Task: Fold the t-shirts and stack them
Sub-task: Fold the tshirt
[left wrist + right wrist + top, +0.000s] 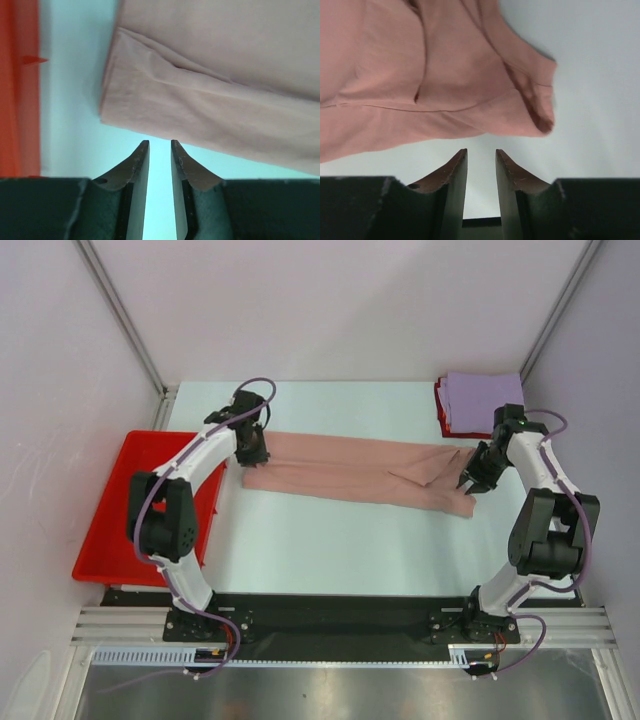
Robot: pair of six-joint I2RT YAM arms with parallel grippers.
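The dusty-pink t-shirt [350,472] lies on the table folded into a long strip running left to right; its print is hidden. My left gripper [255,454] is at the shirt's left end, my right gripper [468,484] at its right end. In the left wrist view the gripper [160,142] is slightly open and empty, just short of the shirt's edge [210,80]. In the right wrist view the gripper [481,151] is slightly open and empty, just short of the shirt's sleeve end [445,80]. A folded lavender t-shirt [482,398] lies on a folded red one [441,412] at the back right.
A red plastic tray [105,525] sits off the table's left edge, and its rim shows in the left wrist view [20,100]. White walls and metal frame posts enclose the table on the left, back and right.
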